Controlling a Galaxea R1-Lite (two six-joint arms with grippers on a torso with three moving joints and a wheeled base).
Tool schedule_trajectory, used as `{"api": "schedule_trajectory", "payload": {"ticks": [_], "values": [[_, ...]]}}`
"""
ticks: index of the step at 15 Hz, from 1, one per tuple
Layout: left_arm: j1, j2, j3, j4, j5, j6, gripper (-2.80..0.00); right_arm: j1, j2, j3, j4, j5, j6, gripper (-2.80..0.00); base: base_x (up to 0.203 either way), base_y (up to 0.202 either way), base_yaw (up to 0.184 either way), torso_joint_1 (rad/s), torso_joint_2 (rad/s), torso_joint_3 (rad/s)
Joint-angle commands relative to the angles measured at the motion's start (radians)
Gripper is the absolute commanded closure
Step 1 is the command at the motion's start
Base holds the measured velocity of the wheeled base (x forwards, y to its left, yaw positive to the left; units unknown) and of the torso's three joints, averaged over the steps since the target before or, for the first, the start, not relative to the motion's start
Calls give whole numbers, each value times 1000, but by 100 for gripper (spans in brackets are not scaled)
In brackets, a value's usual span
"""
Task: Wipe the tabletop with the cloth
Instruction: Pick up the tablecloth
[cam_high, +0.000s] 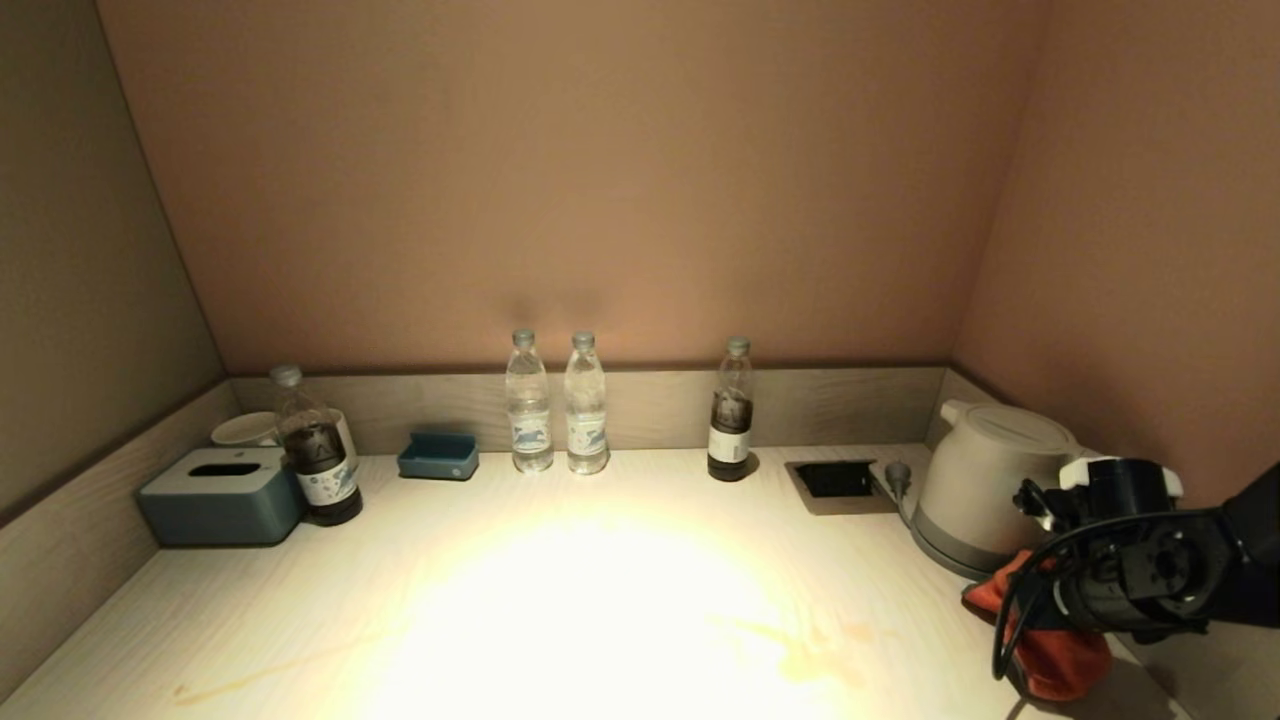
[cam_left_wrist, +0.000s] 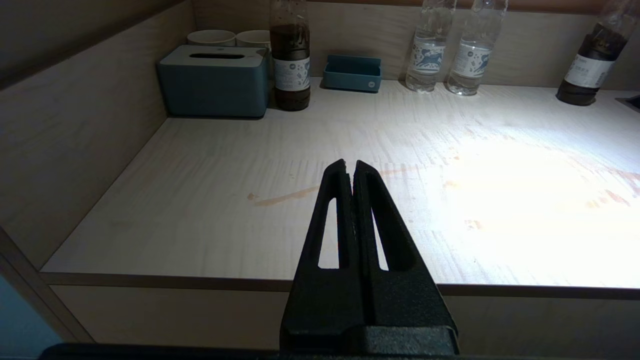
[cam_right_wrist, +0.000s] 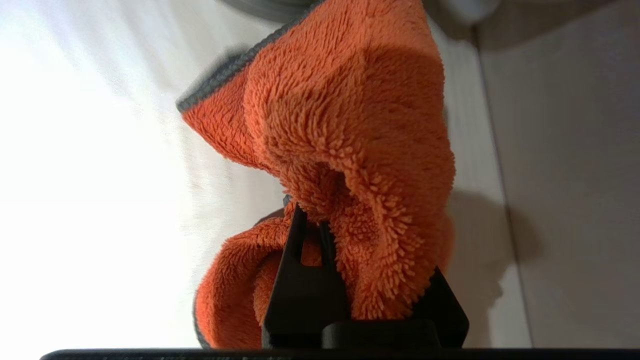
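Note:
An orange fluffy cloth (cam_high: 1065, 655) with a grey edge hangs at the table's front right, just in front of the kettle. My right gripper (cam_right_wrist: 345, 235) is shut on the cloth (cam_right_wrist: 350, 125), which bunches around its fingers above the light wooden tabletop (cam_high: 600, 600); in the head view the fingers are hidden behind the wrist. Brownish streaks (cam_high: 820, 650) mark the tabletop at the front middle, and a streak (cam_left_wrist: 285, 196) shows near the front left. My left gripper (cam_left_wrist: 350, 165) is shut and empty, held off the front edge of the table, out of the head view.
A white kettle (cam_high: 985, 480) stands at the right by a recessed socket (cam_high: 838, 480). Along the back wall stand two water bottles (cam_high: 555, 415), two dark-drink bottles (cam_high: 730, 415), a blue tray (cam_high: 438, 455), a blue tissue box (cam_high: 222, 495) and cups (cam_high: 245, 428). Walls close in left and right.

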Motion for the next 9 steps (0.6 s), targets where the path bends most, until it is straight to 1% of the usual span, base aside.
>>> {"api": "schedule_trajectory", "payload": {"ticks": [1,3,4,6,8,9], "values": [[0,0,0,0,0,-1,0,2,-113,0,-1,47,1,0,0,0,0,0,0,0],[0,0,0,0,0,-1,0,3,-143,0,1,80,1,0,0,0,0,0,0,0],[0,0,0,0,0,-1,0,3,-202,0,2,108,2,0,0,0,0,0,0,0],[0,0,0,0,0,-1,0,3,-328,0,1,191,21,0,0,0,0,0,0,0],[0,0,0,0,0,-1,0,7,-445,-21,0,281,86,0,0,0,0,0,0,0],[0,0,0,0,0,-1,0,20,-491,-34,0,305,124,0,0,0,0,0,0,0]]}}
